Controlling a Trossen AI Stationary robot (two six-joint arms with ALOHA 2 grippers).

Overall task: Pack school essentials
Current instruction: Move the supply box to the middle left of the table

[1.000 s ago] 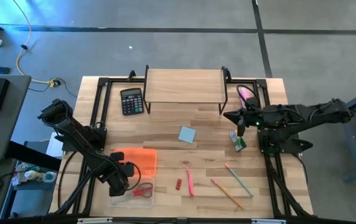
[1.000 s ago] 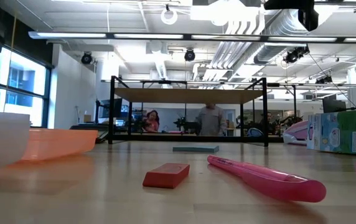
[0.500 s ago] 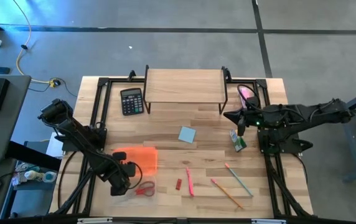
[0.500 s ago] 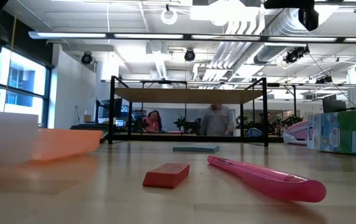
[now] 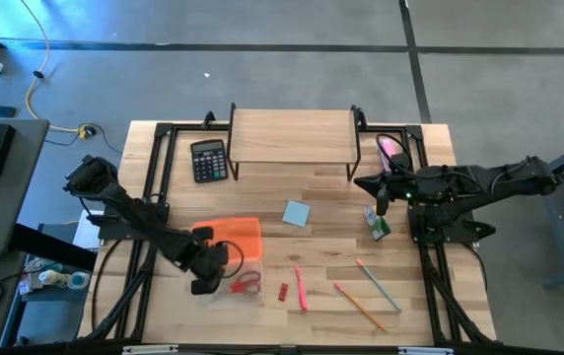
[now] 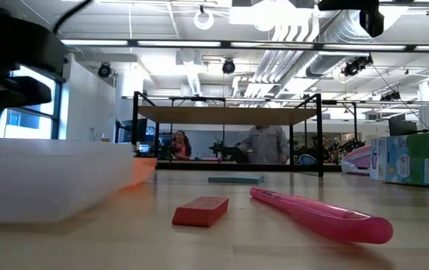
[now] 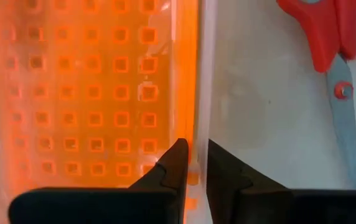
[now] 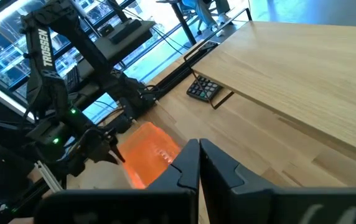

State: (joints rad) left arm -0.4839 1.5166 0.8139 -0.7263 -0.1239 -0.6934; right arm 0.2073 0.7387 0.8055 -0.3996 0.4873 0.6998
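Table (image 5: 262,202): raised shelf (image 5: 292,135) at rear centre; calculator (image 5: 208,160) just left of it. Notepad (image 5: 297,213) mid-table. Crayon box (image 5: 377,223) to its right. Open case (image 5: 235,258) front left, scissors (image 5: 246,286) inside. Right of case, in order: eraser (image 5: 283,292), marker, 2 pencils (image 5: 301,288) (image 5: 359,306) (image 5: 378,283).

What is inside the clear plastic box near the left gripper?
Red-handled scissors lie inside the clear plastic box. The left gripper covers part of the box, so more cannot be seen.
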